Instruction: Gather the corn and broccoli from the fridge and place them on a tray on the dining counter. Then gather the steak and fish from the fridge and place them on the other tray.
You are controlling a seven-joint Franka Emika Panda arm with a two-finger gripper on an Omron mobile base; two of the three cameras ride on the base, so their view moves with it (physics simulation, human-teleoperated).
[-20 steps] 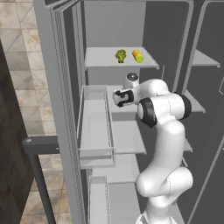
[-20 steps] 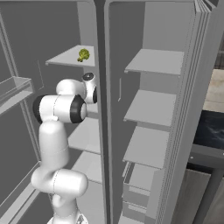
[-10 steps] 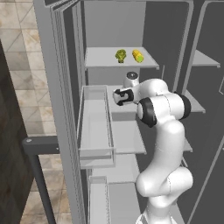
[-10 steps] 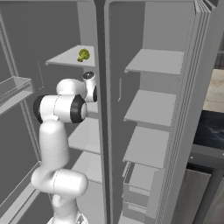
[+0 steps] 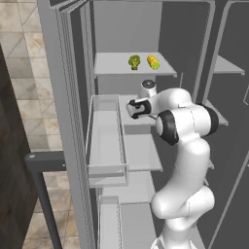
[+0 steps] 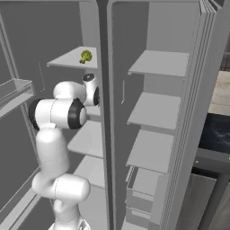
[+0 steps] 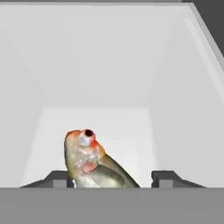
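Observation:
The fridge (image 5: 116, 29) stands open with my arm reaching onto its middle shelf. A fish (image 7: 94, 162), silvery with an orange-red head, lies on that pale shelf between my fingertips (image 7: 59, 178). My gripper (image 7: 111, 178) is open around it, with a gap left at the right finger; the hand (image 5: 136, 108) also shows beside the door post (image 6: 92, 90). On the shelf above sit the dark green broccoli (image 5: 133, 62) (image 6: 86, 56) and the yellow corn (image 5: 153, 62). The steak and trays are out of view.
A clear door bin (image 5: 104, 141) juts out just left of my hand. The fridge's centre post (image 6: 104, 112) stands right beside the arm. More pale shelves (image 6: 157, 110) fill the right half. A dark marbled surface (image 6: 215, 132) lies beyond the right door.

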